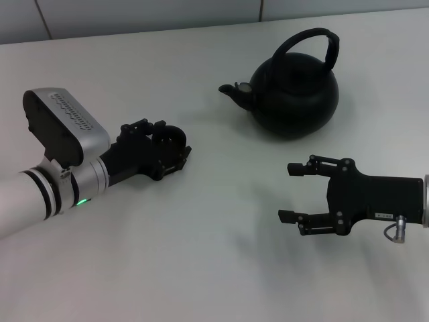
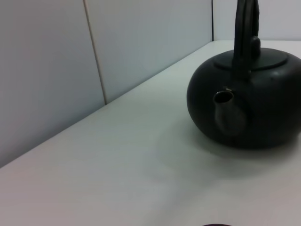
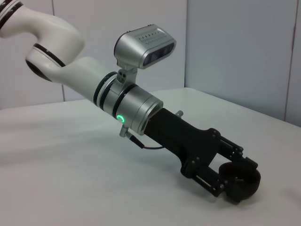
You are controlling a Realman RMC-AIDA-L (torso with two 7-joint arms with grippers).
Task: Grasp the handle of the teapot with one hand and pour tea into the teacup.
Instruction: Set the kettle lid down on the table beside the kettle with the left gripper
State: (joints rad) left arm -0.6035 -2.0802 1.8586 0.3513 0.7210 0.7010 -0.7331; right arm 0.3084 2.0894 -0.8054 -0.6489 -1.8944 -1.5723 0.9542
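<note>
The matte-black teapot (image 1: 295, 94) stands at the back right of the white table, its arched handle (image 1: 312, 39) upright and its short spout (image 1: 234, 90) pointing toward my left side. In the left wrist view the teapot (image 2: 254, 103) is close, spout (image 2: 229, 112) facing the camera. My left gripper (image 1: 173, 149) is shut on the small dark teacup (image 1: 171, 136), low at the table, left of the teapot. The right wrist view shows this gripper (image 3: 237, 176) around the teacup (image 3: 245, 187). My right gripper (image 1: 289, 192) is open and empty, in front of the teapot.
The white table (image 1: 214, 268) ends at a light panelled wall (image 1: 134, 17) behind the teapot. A bare stretch of table lies between the teacup and the spout.
</note>
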